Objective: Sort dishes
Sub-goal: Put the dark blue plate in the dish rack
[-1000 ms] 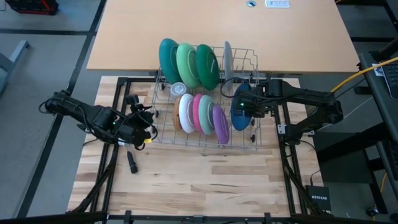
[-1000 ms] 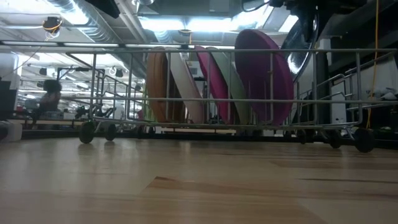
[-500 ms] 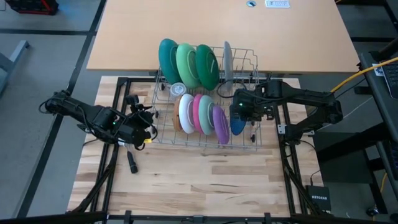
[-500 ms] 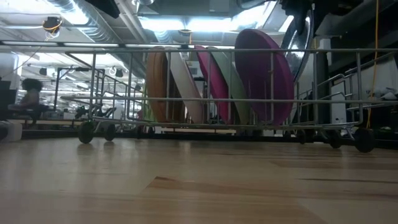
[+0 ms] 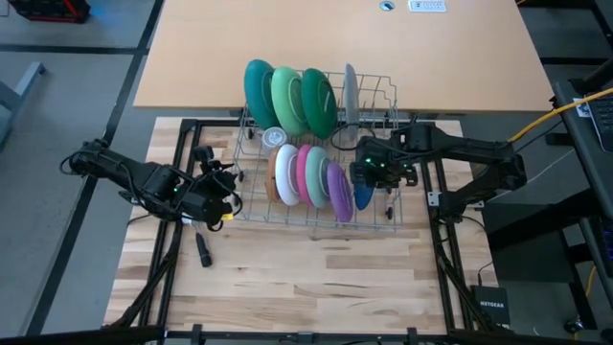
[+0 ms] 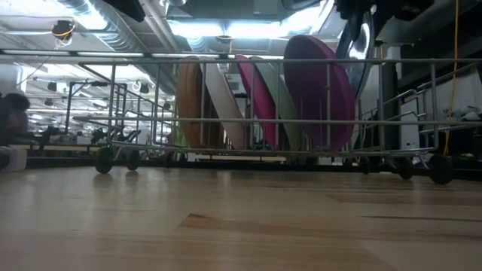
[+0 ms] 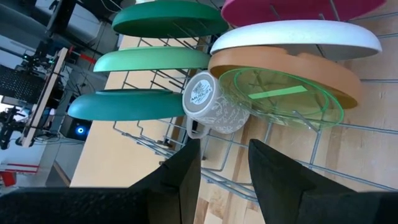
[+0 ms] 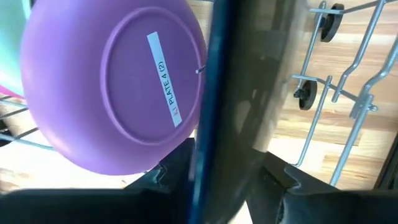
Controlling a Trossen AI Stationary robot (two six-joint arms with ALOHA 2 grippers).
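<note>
Dishes: our right gripper (image 5: 366, 178) fingers straddle one round blue plastic plate (image 8: 208, 81) edge; left gripper (image 7: 224, 168) narrowly parted, empty. Its wrist view shows one clear cup (image 7: 211, 104) at twelve o'clock.

Lab or workshop floor, open-plan: exposed ceiling ducts (image 6: 98, 26) and strip lights (image 6: 226, 28), rows of benches behind, wooden table (image 5: 316, 278) on black frame, cabled electronics at its right edge.
</note>
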